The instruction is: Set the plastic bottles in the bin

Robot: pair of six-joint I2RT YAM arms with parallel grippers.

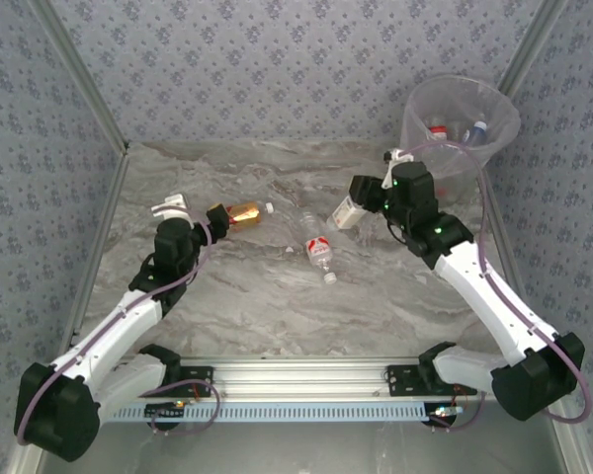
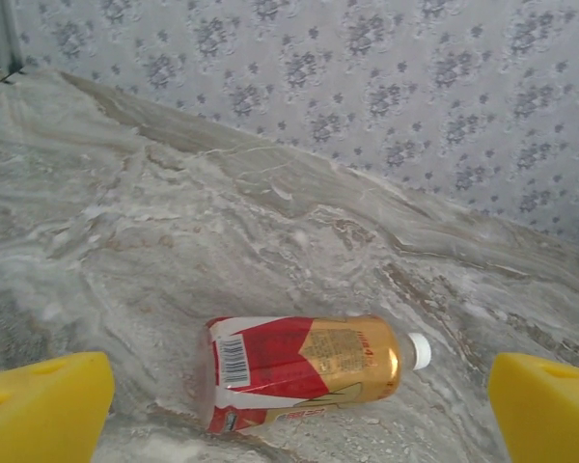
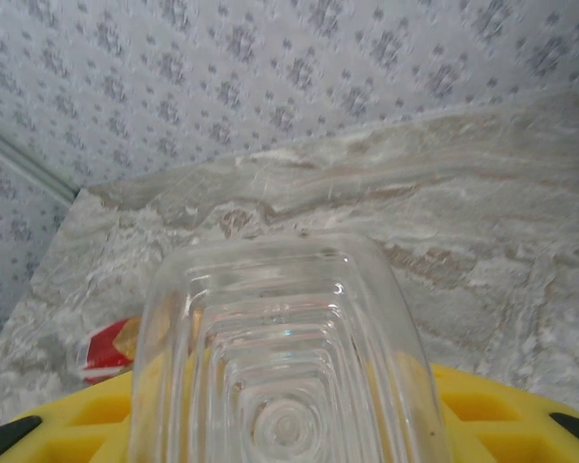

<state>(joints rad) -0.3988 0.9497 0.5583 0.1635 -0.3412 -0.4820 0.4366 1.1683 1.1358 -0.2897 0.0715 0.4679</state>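
An amber plastic bottle (image 1: 245, 211) with a red label and white cap lies on its side on the marble table. My left gripper (image 1: 206, 219) stands open just left of it. In the left wrist view the amber bottle (image 2: 304, 371) lies between and just ahead of my yellow fingers (image 2: 39, 410), untouched. My right gripper (image 1: 358, 200) is shut on a clear ribbed bottle (image 1: 346, 212), held above the table left of the bin (image 1: 494, 138). The clear bottle's square base (image 3: 285, 367) faces the right wrist camera. Another clear bottle with a red label (image 1: 319, 251) lies mid-table.
The bin stands at the back right corner with a few bottles (image 1: 438, 131) inside. A faint clear bottle (image 1: 303, 218) lies near the table's middle. Patterned walls close the table at the back and sides. Open marble lies toward the near edge.
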